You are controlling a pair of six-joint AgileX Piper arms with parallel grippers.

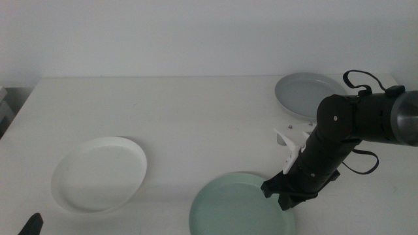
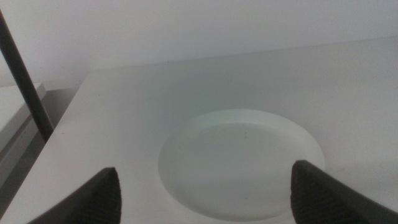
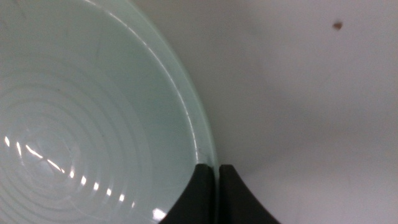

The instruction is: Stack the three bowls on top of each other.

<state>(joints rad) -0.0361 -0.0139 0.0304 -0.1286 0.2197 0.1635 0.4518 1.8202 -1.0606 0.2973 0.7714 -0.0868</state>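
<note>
Bowls lie apart, none stacked: mint bowl at 6 o'clock, white bowl at 8, grey bowl at 2. Right gripper is clenched on the mint rim; its wrist view shows that pinch. Left gripper, released, waits before the white bowl.

mint bowl: smooth, a little shiny, with fine ring lines inside and small bright glints
white bowl: smooth and matt, no shine
grey bowl: smooth and matt
table: white, flat, smooth and matt, with one small brown speck in the right wrist view
right gripper: dark, matt jaws that look like plastic, pinched on the mint rim
left gripper: dark, dull jaws
right arm: black, smooth, slight sheen
</note>
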